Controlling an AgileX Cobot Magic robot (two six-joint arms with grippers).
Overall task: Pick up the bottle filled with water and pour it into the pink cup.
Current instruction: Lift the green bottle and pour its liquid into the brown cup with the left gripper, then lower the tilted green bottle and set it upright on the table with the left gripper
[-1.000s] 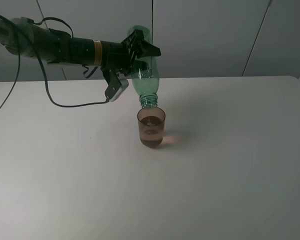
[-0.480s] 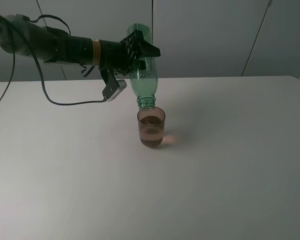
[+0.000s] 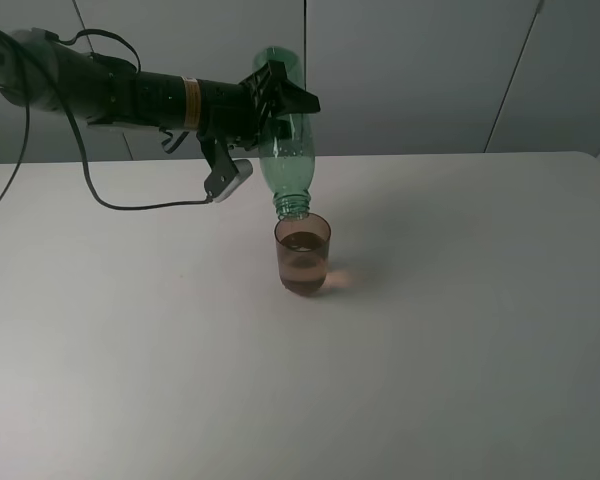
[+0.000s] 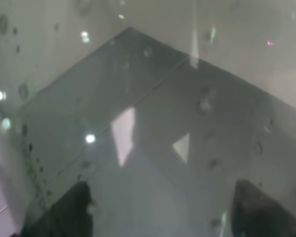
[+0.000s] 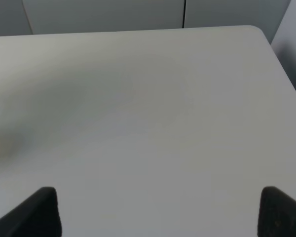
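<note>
At the exterior view's upper left, the left arm is cut off. The left gripper seems to have its far finger hidden behind the bottle. Whether water falls into the pink cup is too fine to tell. The left wrist view is a blur of wet bottle wall. The right gripper's fingers are cropped to dark tips.

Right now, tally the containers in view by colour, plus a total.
Green: 1, the transparent green plastic bottle, held neck down
Pink: 1, the translucent brownish-pink plastic cup, standing under the bottle's mouth
Total: 2
</note>
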